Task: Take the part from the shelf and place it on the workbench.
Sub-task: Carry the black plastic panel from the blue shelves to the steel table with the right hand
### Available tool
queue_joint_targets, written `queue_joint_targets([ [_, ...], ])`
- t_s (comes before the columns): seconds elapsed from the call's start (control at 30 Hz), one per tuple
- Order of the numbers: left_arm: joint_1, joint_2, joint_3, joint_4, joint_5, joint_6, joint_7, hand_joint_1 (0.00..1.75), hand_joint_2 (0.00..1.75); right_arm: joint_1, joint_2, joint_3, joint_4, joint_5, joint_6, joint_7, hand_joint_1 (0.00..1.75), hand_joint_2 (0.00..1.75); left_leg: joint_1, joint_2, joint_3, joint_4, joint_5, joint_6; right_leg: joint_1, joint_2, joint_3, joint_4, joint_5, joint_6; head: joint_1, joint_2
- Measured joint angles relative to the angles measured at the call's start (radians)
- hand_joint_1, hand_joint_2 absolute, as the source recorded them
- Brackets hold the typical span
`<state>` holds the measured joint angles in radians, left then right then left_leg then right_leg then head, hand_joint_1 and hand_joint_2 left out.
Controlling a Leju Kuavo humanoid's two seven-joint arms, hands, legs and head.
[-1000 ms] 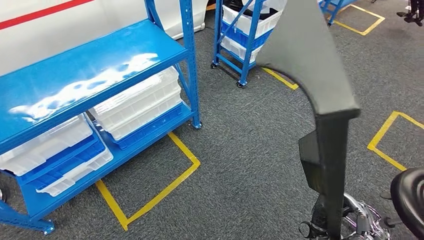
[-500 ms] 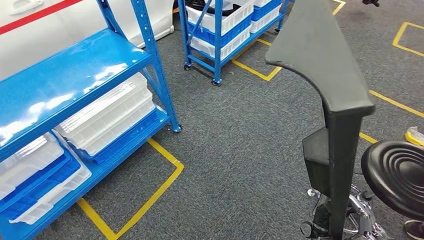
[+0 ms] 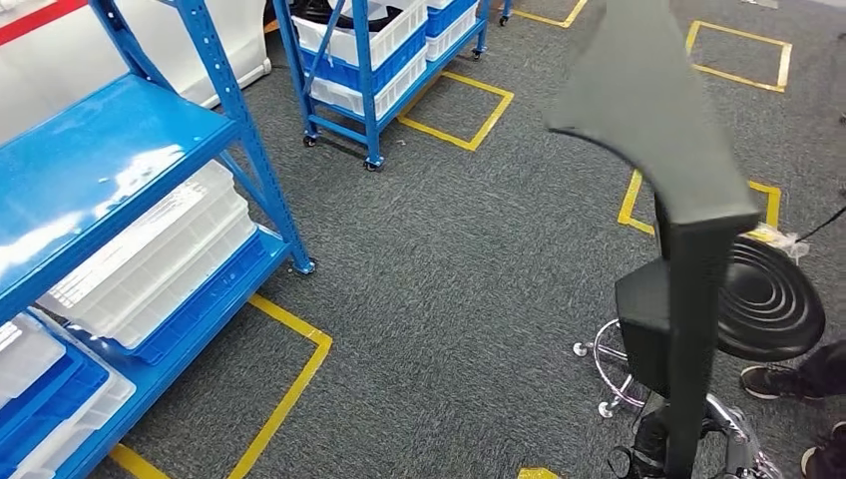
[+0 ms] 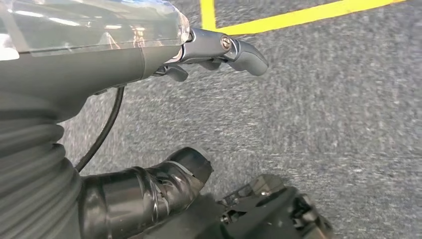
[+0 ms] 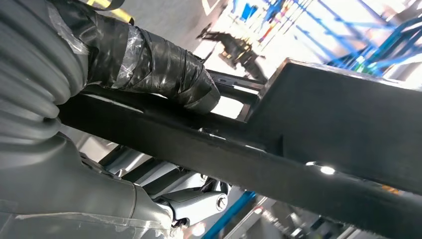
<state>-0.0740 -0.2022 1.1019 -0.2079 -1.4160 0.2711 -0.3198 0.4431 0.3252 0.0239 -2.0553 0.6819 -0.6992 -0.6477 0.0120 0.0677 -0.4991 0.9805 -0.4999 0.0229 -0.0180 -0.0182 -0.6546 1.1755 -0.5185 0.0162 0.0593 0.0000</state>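
Grey carpet (image 3: 479, 299) marked with yellow tape lies behind the long black matte plastic part (image 3: 688, 299), which is held upright, clear of the blue metal shelf (image 3: 110, 150). It is gripped low on its narrow stem by the right hand (image 5: 164, 74), fingers (image 5: 194, 87) clenched round it. It is judged stiff, light and top-heavy. The left hand (image 4: 219, 50) hangs with nothing held, fingers (image 4: 244, 55) loosely apart.

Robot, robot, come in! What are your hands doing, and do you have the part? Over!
Right hand grips black part, held upright. Left hand holds nothing, hangs over carpet. Black stool and a person's shoes close ahead on the right.
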Motion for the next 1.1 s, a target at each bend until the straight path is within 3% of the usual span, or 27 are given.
queue_joint_targets([
  [0.07, -0.003, -0.004, 0.000, 0.000, 0.000, 0.002, -0.003, 0.00, 1.75, -0.002, -0.001, -0.006, -0.003, -0.005, 0.000, 0.000, 1.75, 1.75, -0.004, 0.017, 0.003, 0.006, -0.010, -0.011, 0.005, -0.032, 0.064, -0.118, 0.036, -0.005, 0.000, 0.000],
  [0.1, -0.004, -0.004, 0.000, 0.000, 0.000, 0.002, -0.006, 0.00, 1.75, -0.003, -0.001, -0.008, -0.004, -0.005, 0.000, 0.000, 1.75, 1.75, -0.007, 0.025, 0.004, 0.007, -0.013, -0.016, 0.008, -0.039, 0.075, -0.142, 0.037, -0.010, -0.001, 0.000],
  [0.2, -0.008, -0.005, 0.000, 0.000, 0.001, 0.003, -0.008, 0.00, 1.75, -0.002, -0.001, -0.012, -0.005, 0.002, 0.000, 0.000, 1.75, 1.75, -0.005, 0.037, 0.014, 0.009, -0.022, -0.031, 0.012, -0.013, 0.074, -0.148, 0.038, -0.027, -0.001, 0.000],
  [0.27, -0.009, -0.005, 0.000, 0.000, 0.001, 0.003, -0.006, 0.00, 1.75, -0.004, -0.001, -0.011, -0.005, 0.009, 0.000, 0.000, 1.75, 1.75, -0.001, 0.000, -0.002, 0.054, -0.058, -0.040, 0.008, 0.005, 0.074, -0.153, 0.042, -0.039, -0.002, 0.000],
  [0.33, -0.007, -0.005, 0.000, 0.000, 0.002, 0.002, -0.002, 0.00, 1.75, -0.007, -0.001, -0.009, -0.005, 0.014, 0.000, 0.000, 1.75, 1.75, 0.001, -0.046, -0.060, 0.180, -0.127, -0.042, 0.008, 0.022, 0.074, -0.154, 0.044, -0.045, -0.002, 0.000],
  [0.37, -0.005, -0.005, 0.001, 0.000, 0.002, 0.001, 0.000, 0.00, 1.75, -0.009, -0.001, -0.008, -0.004, 0.017, 0.000, 0.000, 1.75, 1.75, 0.000, -0.054, -0.094, 0.248, -0.153, -0.042, 0.010, 0.033, 0.074, -0.154, 0.044, -0.046, -0.002, 0.000],
  [0.4, -0.003, -0.005, 0.001, 0.000, 0.003, 0.000, 0.001, 0.00, 1.75, -0.010, -0.001, -0.008, -0.003, 0.019, 0.000, 0.000, 1.75, 1.75, 0.000, -0.057, -0.118, 0.293, -0.160, -0.040, 0.012, 0.046, 0.074, -0.153, 0.043, -0.047, -0.002, 0.000],
  [0.43, -0.002, -0.005, 0.002, 0.000, 0.003, -0.001, 0.001, 0.00, 1.75, -0.011, -0.001, -0.007, -0.001, 0.022, 0.000, 0.000, 1.75, 1.75, 0.000, -0.059, -0.127, 0.299, -0.145, -0.037, 0.014, 0.059, 0.075, -0.152, 0.043, -0.048, -0.002, 0.000],
  [0.47, -0.001, -0.004, 0.002, 0.000, 0.003, -0.001, 0.002, 0.00, 1.75, -0.012, -0.001, -0.006, 0.000, 0.024, 0.000, 0.000, 1.75, 1.75, 0.000, -0.063, -0.116, 0.264, -0.112, -0.033, 0.015, 0.073, 0.077, -0.151, 0.043, -0.048, -0.002, 0.000],
  [0.53, 0.000, -0.002, 0.003, 0.000, 0.004, -0.002, 0.001, 0.00, 1.75, -0.015, -0.001, -0.004, 0.000, 0.028, 0.000, 0.000, 1.75, 1.75, -0.001, -0.101, -0.067, 0.131, -0.031, -0.021, 0.018, 0.100, 0.079, -0.149, 0.042, -0.047, -0.001, 0.000],
  [0.57, 0.001, -0.001, 0.003, 0.000, 0.004, -0.003, 0.001, 0.00, 1.75, -0.017, -0.001, -0.002, 0.000, 0.028, 0.000, 0.000, 1.75, 1.75, -0.002, -0.122, -0.046, 0.075, -0.009, -0.018, 0.018, 0.112, 0.078, -0.147, 0.042, -0.044, -0.001, 0.000],
  [0.63, -0.001, 0.000, 0.004, 0.000, 0.004, -0.004, -0.002, 0.00, 1.75, -0.019, -0.001, 0.000, 0.000, 0.028, 0.000, 0.000, 1.75, 1.75, -0.003, -0.141, -0.029, 0.028, -0.002, -0.014, 0.016, 0.134, 0.071, -0.146, 0.044, -0.034, -0.001, 0.000],
  [0.67, -0.002, 0.000, 0.004, 0.000, 0.004, -0.005, -0.003, 0.00, 1.75, -0.019, -0.001, 0.001, 0.000, 0.028, 0.000, 0.000, 1.75, 1.75, -0.003, -0.131, -0.027, 0.022, -0.001, -0.012, 0.015, 0.146, 0.067, -0.147, 0.047, -0.027, -0.001, 0.000],
  [0.7, -0.003, 0.000, 0.004, 0.000, 0.004, -0.006, -0.003, 0.00, 1.75, -0.018, -0.001, 0.001, 0.000, 0.028, 0.000, 0.000, 1.75, 1.75, -0.002, -0.119, -0.024, 0.017, 0.003, -0.007, 0.015, 0.143, 0.063, -0.143, 0.045, -0.022, -0.001, 0.000],
  [0.77, -0.002, 0.001, 0.004, 0.000, 0.004, -0.008, -0.004, 0.00, 1.75, -0.019, -0.001, 0.001, -0.001, 0.028, 0.000, 0.000, 1.75, 1.75, 0.002, -0.091, -0.019, 0.006, 0.010, 0.004, 0.018, 0.100, 0.038, -0.093, 0.011, -0.014, 0.001, 0.000],
  [0.83, -0.001, 0.001, 0.005, 0.000, 0.005, -0.008, -0.004, 0.00, 1.75, -0.021, -0.001, 0.001, -0.001, 0.029, 0.000, 0.000, 1.75, 1.75, -0.001, -0.064, -0.019, 0.003, 0.011, 0.011, 0.017, 0.045, -0.019, 0.028, -0.055, -0.008, 0.003, 0.000],
  [0.87, 0.001, 0.001, 0.005, 0.000, 0.005, -0.008, -0.004, 0.00, 1.75, -0.021, -0.001, 0.001, -0.001, 0.030, 0.000, 0.000, 1.75, 1.75, -0.002, -0.050, -0.019, 0.004, 0.009, 0.011, 0.014, 0.035, -0.048, 0.088, -0.078, -0.005, 0.002, 0.000],
  [0.9, 0.001, 0.002, 0.006, 0.000, 0.005, -0.008, -0.004, 0.00, 1.75, -0.021, -0.001, 0.000, 0.000, 0.030, 0.000, 0.000, 1.75, 1.75, -0.003, -0.036, -0.019, 0.006, 0.006, 0.011, 0.011, 0.029, -0.065, 0.122, -0.085, -0.002, 0.003, 0.000],
  [0.93, 0.001, 0.002, 0.006, 0.000, 0.005, -0.008, -0.004, 0.00, 1.75, -0.020, -0.001, 0.000, 0.000, 0.030, 0.000, 0.000, 1.75, 1.75, -0.003, -0.022, -0.017, 0.007, 0.004, 0.009, 0.008, 0.024, -0.061, 0.117, -0.071, 0.000, 0.003, 0.000],
  [1.03, 0.000, 0.003, 0.006, 0.000, 0.005, -0.007, -0.004, 0.00, 1.75, -0.021, -0.001, 0.000, -0.001, 0.030, 0.000, 0.000, 1.75, 1.75, -0.005, 0.010, -0.007, 0.010, -0.009, -0.002, 0.006, -0.020, 0.042, -0.074, 0.017, -0.001, 0.003, 0.000],
  [1.1, -0.002, 0.004, 0.007, 0.000, 0.005, -0.007, -0.004, 0.00, 1.75, -0.022, -0.001, 0.000, -0.001, 0.031, 0.000, 0.000, 1.75, 1.75, -0.009, 0.025, 0.000, 0.012, -0.016, -0.011, 0.012, -0.037, 0.078, -0.143, 0.032, -0.009, 0.002, 0.000],
])
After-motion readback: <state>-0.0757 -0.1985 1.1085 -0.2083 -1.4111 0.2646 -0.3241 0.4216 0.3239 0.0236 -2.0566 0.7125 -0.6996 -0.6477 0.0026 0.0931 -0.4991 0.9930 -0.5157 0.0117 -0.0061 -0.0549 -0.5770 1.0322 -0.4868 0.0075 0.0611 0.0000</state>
